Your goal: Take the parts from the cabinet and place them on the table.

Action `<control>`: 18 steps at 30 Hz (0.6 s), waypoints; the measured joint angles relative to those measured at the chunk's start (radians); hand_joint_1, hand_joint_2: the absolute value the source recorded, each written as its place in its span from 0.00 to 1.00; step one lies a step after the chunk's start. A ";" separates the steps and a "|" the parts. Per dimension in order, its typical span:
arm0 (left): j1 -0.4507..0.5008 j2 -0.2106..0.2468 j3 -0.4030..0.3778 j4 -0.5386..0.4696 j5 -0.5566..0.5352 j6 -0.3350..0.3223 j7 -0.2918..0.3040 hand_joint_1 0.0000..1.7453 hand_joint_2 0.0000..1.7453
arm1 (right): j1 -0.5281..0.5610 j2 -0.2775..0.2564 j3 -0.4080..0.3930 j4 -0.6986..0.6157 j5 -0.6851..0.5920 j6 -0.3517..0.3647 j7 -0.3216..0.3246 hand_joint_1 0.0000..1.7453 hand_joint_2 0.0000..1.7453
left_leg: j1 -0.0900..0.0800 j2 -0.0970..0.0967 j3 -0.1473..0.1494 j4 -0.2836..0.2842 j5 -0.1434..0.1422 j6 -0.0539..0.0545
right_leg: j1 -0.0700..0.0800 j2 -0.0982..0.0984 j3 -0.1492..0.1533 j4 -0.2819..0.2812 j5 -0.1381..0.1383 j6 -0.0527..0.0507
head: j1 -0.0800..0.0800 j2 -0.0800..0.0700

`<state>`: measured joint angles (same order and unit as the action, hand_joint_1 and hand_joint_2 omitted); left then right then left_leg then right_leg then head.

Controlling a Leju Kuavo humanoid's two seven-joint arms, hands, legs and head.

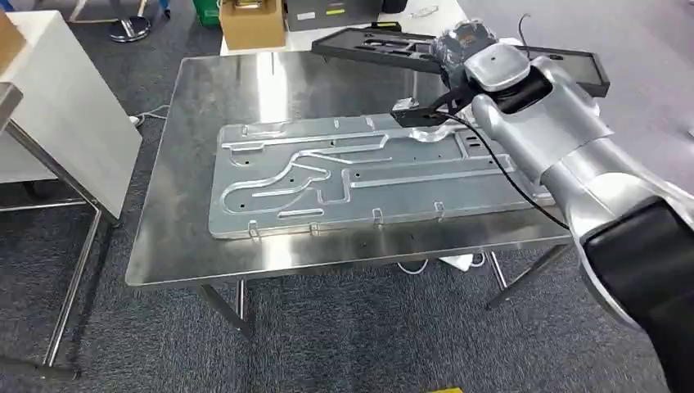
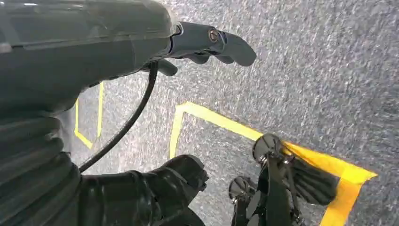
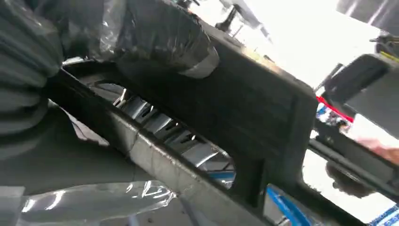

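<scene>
**Right hand holds black part above the table's far edge**

The right hand (image 1: pixel 468 42), wrapped in clear plastic film, grips a long flat black part (image 1: pixel 376 45) with cut-out channels. The part hangs level above the far right side of the steel table (image 1: pixel 180 221), one end reaching left over the table's far edge, the other sticking out to the right past the silver arm. In the right wrist view the thumb (image 3: pixel 164 35) presses on the part's upper face while the dark frame runs diagonally across.

On the table lies a large silver metal plate (image 1: pixel 344 180) with milled grooves, its long side running left to right, taking up most of the middle. A cardboard box (image 1: pixel 252 23) stands on a white surface beyond the table.

The left hand (image 2: pixel 207 42) hangs over grey carpet marked with yellow tape (image 2: pixel 226 123); its fingers are open with nothing in them.
</scene>
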<state>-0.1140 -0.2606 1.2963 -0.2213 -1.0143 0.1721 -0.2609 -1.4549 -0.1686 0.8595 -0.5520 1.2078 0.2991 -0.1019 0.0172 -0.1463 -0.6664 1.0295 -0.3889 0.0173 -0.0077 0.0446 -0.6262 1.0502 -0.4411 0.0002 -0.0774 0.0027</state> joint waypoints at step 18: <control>0.001 0.003 0.006 -0.001 0.011 0.020 -0.008 0.00 1.00 | 0.057 -0.026 -0.025 -0.008 -0.003 -0.032 0.010 1.00 1.00 | -0.007 0.156 0.025 -0.015 -0.007 0.016 | -0.004 -0.160 0.037 -0.004 -0.031 0.022 | -0.003 0.000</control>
<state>-0.1134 -0.2579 1.3027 -0.2220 -1.0033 0.1919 -0.2689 -1.3976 -0.1949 0.8347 -0.5604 1.2051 0.2667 -0.0923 0.0100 0.0095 -0.6415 1.0145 -0.3963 0.0334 -0.0117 -0.1152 -0.5893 1.0460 -0.4716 0.0222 -0.0809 0.0027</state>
